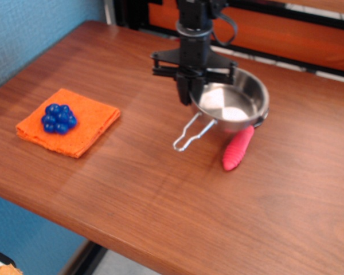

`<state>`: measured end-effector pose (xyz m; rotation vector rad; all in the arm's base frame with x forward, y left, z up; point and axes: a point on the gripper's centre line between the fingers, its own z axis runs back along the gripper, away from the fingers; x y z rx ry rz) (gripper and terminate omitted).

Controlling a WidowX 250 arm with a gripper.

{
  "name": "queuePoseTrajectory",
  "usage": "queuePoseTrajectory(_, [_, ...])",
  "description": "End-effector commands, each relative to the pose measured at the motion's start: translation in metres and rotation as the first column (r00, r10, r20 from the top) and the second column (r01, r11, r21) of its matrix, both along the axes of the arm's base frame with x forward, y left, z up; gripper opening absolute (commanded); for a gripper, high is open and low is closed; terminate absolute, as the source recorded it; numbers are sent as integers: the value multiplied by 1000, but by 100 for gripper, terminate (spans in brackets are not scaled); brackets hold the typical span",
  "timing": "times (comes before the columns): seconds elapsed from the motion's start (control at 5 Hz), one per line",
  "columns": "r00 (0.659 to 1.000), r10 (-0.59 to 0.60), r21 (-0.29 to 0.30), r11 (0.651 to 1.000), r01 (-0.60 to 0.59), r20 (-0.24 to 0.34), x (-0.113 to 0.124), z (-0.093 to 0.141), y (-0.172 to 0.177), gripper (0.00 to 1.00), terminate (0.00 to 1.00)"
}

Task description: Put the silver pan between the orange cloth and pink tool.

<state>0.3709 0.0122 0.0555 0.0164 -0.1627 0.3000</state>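
- Over on the left of the wooden table [132, 172], the orange cloth [80, 123] lies flat, folded square, near the front edge.
- On top of that cloth sits a blue ball cluster [59, 118], resting toward its left half.
- Bare wood separates the cloth from everything to the right, and it's well apart from the pan.
- Moving to the middle, the black gripper [191, 91] hangs straight down, its fingers clamped on the near-left rim of the silver pan [232, 103].
- That pan's thin looped wire handle points down-left toward the front edge; whether the pan touches the table, I cannot tell.
- Just right of the handle, the pink tool [237, 149] lies on the wood, its upper end tucked under the pan's edge, tines hidden.
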Motion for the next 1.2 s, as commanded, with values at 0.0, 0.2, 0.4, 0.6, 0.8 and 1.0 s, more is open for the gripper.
queuePoseTrajectory(0.0, [991,127,27,991,-128,41,12,-3,46,0,0])
queuePoseTrajectory(0.2, [988,148,34,988,-149,31,9,-9,59,0,0])
queuePoseTrajectory(0.4, [987,156,43,987,-157,28,1,-11,66,0,0])
queuePoseTrajectory(0.6, [985,168,42,985,-170,29,-3,-12,73,0,0])
queuePoseTrajectory(0.8, [987,162,54,985,-162,18,-5,-13,75,0,0])
queuePoseTrajectory(1.0, [987,161,48,986,-161,11,-6,-9,75,100,0])
